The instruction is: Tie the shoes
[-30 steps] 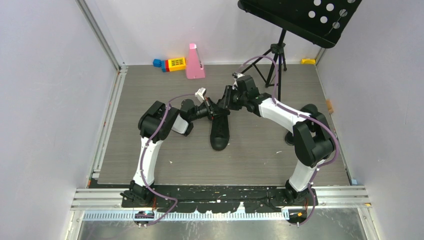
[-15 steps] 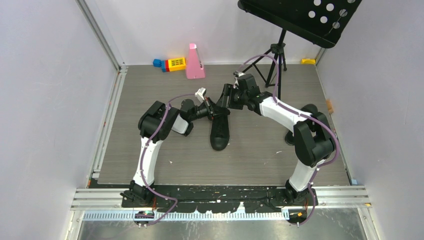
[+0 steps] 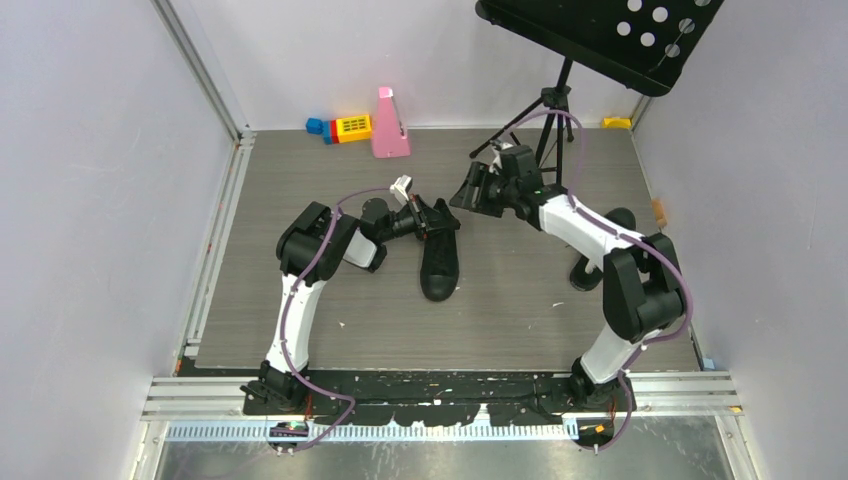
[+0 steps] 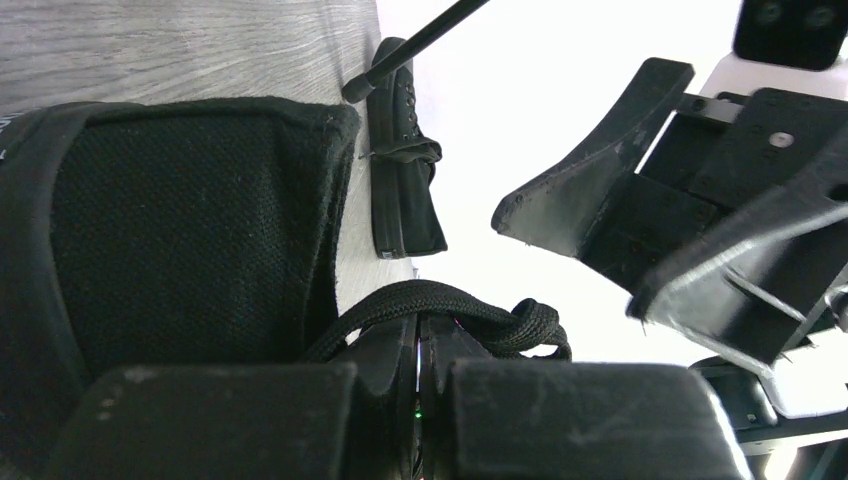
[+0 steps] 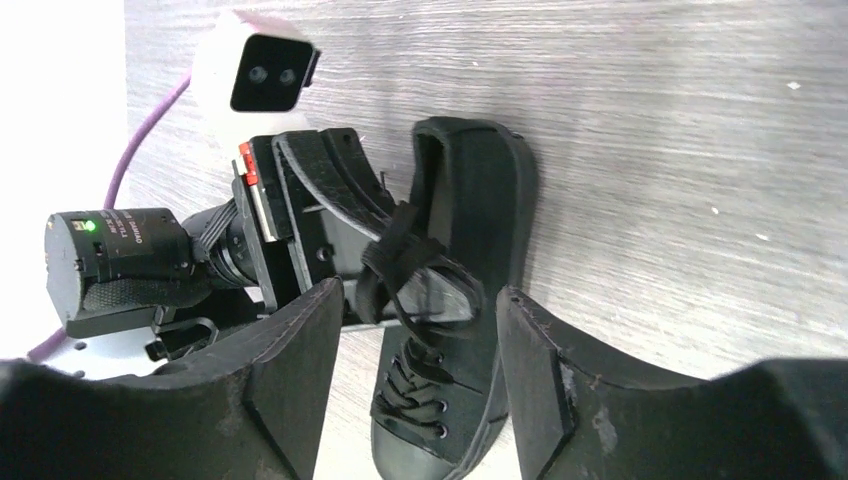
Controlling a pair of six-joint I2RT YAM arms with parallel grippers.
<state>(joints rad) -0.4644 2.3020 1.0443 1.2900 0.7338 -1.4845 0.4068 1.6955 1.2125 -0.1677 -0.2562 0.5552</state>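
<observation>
Black canvas lace-up sneaker (image 3: 440, 266) | left end effector (image 3: 435, 222) pinching its thin black laces (image 4: 452, 298) | right end effector (image 3: 464, 195) spread, near its heel

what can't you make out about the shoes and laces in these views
- second shoe, top view: mostly behind the right arm
- lace ends, left wrist view: vanish into the shut left end effector, black on black
- knot state on the near shoe, top view: too small, partly under the left end effector
</observation>
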